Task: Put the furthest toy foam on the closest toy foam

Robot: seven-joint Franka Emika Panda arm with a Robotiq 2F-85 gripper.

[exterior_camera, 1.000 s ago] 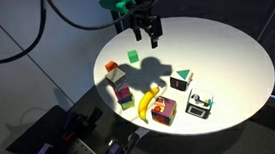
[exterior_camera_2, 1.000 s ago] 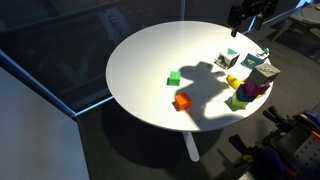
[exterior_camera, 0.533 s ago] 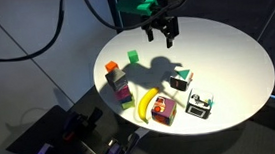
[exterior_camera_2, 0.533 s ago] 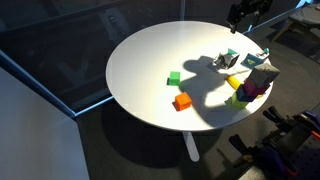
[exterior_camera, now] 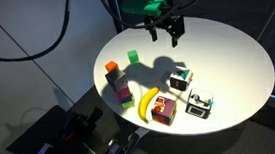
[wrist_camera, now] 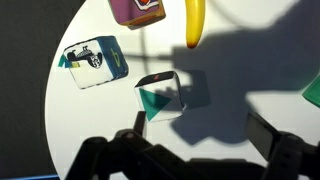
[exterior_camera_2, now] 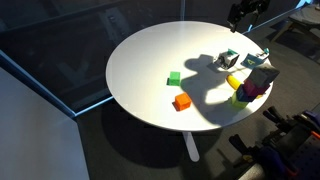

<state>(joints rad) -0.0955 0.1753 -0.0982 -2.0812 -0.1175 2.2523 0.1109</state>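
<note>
Green foam cube (exterior_camera: 133, 56) and orange foam cube (exterior_camera: 112, 66) lie left of centre on the white table (exterior_camera: 226, 59), while the gripper (exterior_camera: 169, 31) hangs spread and empty near the top.

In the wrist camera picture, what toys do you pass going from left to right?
Teal-and-white box → white cube with a green triangle → banana → green block, only partly in view at the right edge. The purple box at the top overlaps the cube only in left-to-right position, so it is left out.
</note>
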